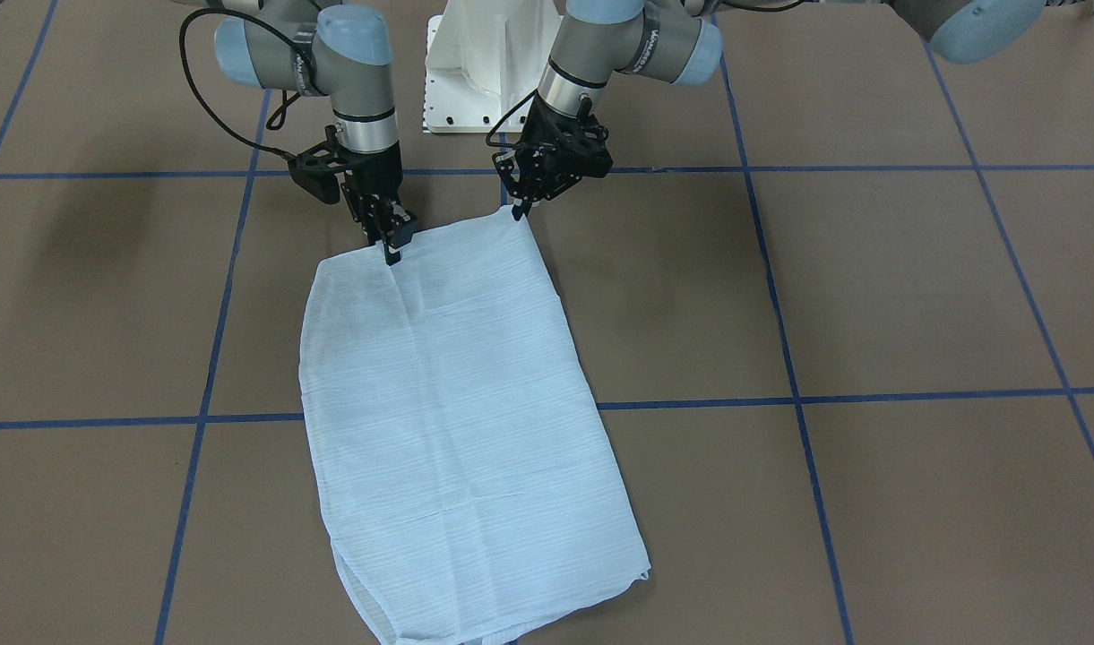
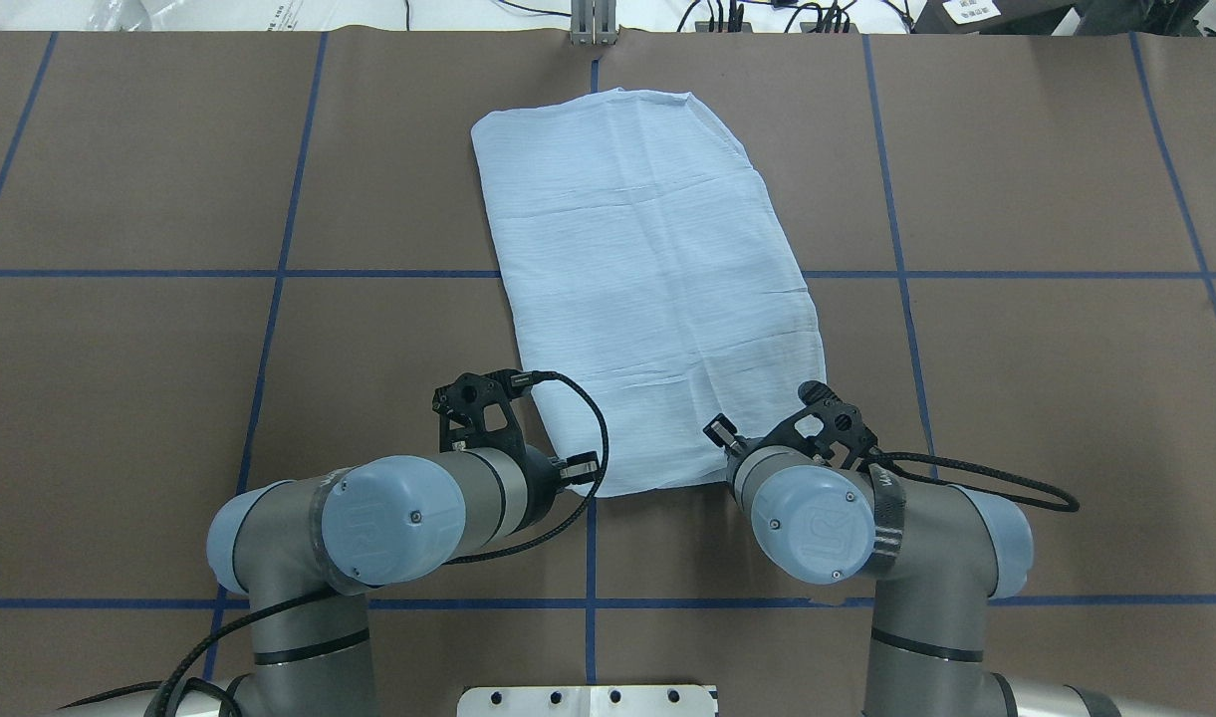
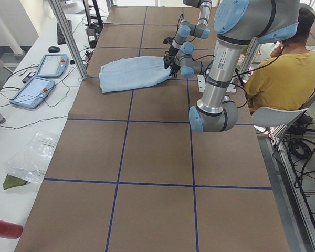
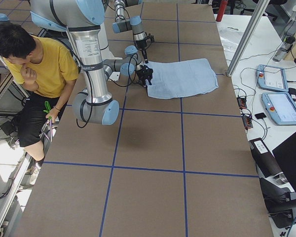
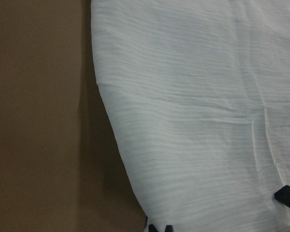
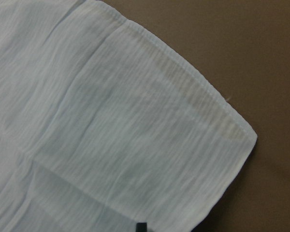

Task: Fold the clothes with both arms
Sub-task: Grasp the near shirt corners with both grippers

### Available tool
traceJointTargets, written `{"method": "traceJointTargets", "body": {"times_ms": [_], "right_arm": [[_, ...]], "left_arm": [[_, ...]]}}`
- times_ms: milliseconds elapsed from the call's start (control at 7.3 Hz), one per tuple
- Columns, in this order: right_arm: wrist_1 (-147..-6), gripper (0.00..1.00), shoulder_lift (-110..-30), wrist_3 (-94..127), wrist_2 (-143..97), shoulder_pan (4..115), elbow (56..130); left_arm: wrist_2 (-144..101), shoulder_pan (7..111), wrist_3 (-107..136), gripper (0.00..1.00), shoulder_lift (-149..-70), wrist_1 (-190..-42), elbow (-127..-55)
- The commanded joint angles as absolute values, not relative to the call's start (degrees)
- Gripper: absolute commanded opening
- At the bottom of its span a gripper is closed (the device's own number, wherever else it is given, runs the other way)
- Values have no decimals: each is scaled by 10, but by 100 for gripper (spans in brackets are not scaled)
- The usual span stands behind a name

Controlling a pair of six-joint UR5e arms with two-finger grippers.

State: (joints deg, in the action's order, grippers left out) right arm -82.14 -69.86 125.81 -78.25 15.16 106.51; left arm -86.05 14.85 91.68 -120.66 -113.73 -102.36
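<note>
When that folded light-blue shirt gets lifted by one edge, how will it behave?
Probably floppy: the thin light-blue striped fabric shirt lies flat with soft creases, so it should drape and sag. Likely light; its folded layers, visible at the corner, may slip apart.

Brown table top (image 1: pixel 914 287), gridded with blue tape lines (image 1: pixel 869 395). White pedestal base (image 1: pixel 484 63) at the robot's edge. Just beside that edge, a seated person (image 3: pixel 289 73) in a yellow shirt, on a white chair (image 3: pixel 275 116). Along the white side bench (image 3: pixel 10 136): a blue-edged tablet (image 3: pixel 51 65), a second tablet (image 3: pixel 32 90) near it, a clear plastic bag (image 3: pixel 31 157), a red cylinder (image 3: pixel 2 229).
</note>
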Motion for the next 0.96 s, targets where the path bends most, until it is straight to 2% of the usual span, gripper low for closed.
{"method": "traceJointTargets", "body": {"times_ms": [0,411,548,822], "right_arm": [[-823,0,-698,1252,-783,157,1066],[-831,0,-698,1249,-785,167,1091],[-866,0,-699,1249,-785,167,1129],[-965,0,-698,1252,-771,128,1235]], "left_arm": [[-860,149,917,0,-1206,-1137,-1024],[-862,149,915,0,-1204,-1136,-1029],[-865,148,900,0,-1196,-1128,-1055],[-894,147,887,0,-1187,-1045,-1152]]}}
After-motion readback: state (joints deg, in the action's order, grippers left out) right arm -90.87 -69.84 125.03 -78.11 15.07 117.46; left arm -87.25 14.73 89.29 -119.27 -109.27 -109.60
